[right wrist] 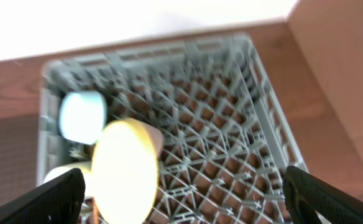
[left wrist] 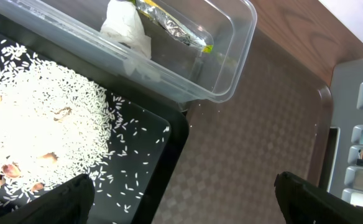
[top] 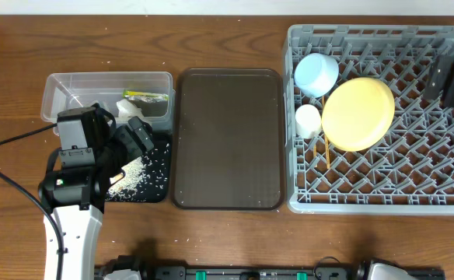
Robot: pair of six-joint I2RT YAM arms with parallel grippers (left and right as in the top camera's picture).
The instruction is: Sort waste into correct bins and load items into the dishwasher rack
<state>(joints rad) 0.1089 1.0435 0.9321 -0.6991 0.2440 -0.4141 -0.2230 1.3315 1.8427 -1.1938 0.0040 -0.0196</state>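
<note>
Loose white rice scraps [left wrist: 38, 124] are being held in a heap by the shallow black tray [left wrist: 153, 158] at the lower left of the left wrist view. Stray grains are lying out toward its rim, and a few brownish bits are showing at the heap's left edge. The clear tub [top: 56, 85] is sitting just beside the tray's upper edge. A crumpled white tissue [left wrist: 127, 28] and a green-and-yellow snack wrapper [left wrist: 172, 25] are being kept inside it, side by side.

The left gripper [left wrist: 184, 199] is hanging over the black tray's right edge, fingers spread wide, nothing being gripped.

The dark brown serving tray [top: 227, 140] is lying at centre frame in the overhead view. The light-grey dishwasher rack [top: 367, 204] is filling the right of the frame. Being carried in its left part:
- light blue bowl [top: 316, 74], upper left corner
- small white cup [top: 308, 118], just below the bowl
- yellow plate [top: 357, 113], tilted, just right of the cup
- chopsticks [top: 327, 155], showing below the plate

The right gripper [right wrist: 194, 196] is hanging over the rack at the overhead view's right edge, fingers wide apart, nothing being held.
</note>
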